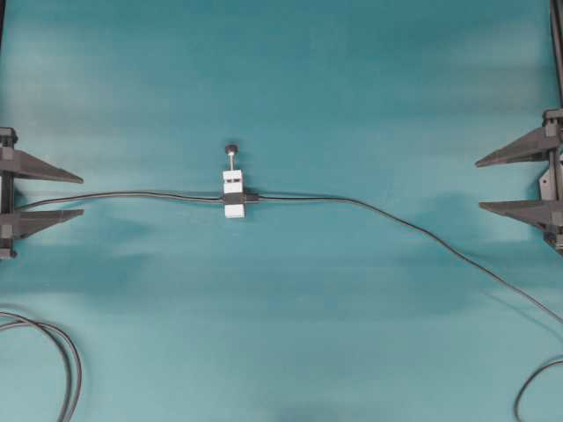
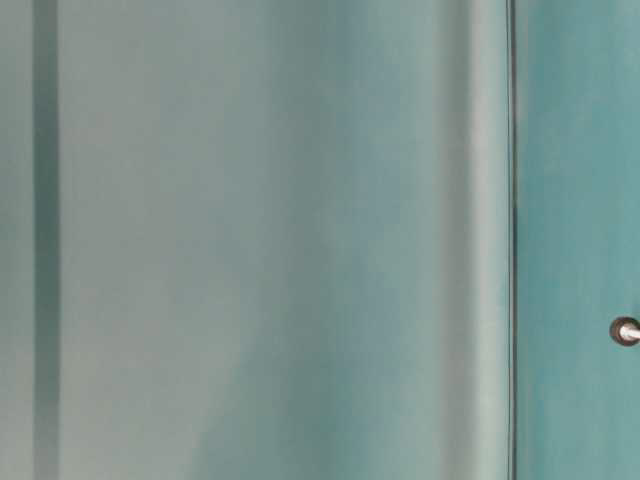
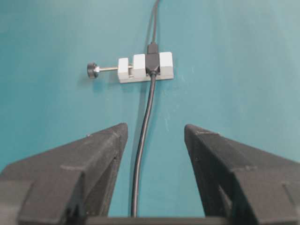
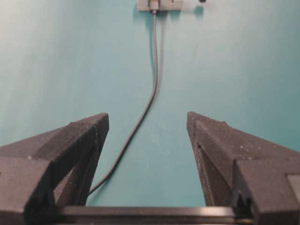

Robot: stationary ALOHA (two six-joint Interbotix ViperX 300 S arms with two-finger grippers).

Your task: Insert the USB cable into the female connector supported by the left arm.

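The white female connector [image 1: 233, 193] lies flat mid-table with its black band and knobbed pin [image 1: 230, 149]. It also shows in the left wrist view [image 3: 145, 67] and at the top edge of the right wrist view [image 4: 159, 4]. The USB cable [image 1: 396, 217] runs to it from the right, and its dark plug [image 1: 252, 199] sits against the block's right side [image 3: 153, 48]. The block's own thin cable [image 1: 141, 194] runs left. My left gripper [image 1: 82, 195] [image 3: 155, 126] is open and empty at the left edge. My right gripper [image 1: 478, 185] [image 4: 147, 114] is open and empty at the right edge.
Thicker dark cables loop at the bottom left [image 1: 66, 360] and bottom right [image 1: 528, 391]. The table-level view is mostly blurred teal, with a dark vertical line [image 2: 511, 200] and the pin's knob [image 2: 625, 331] at its right edge.
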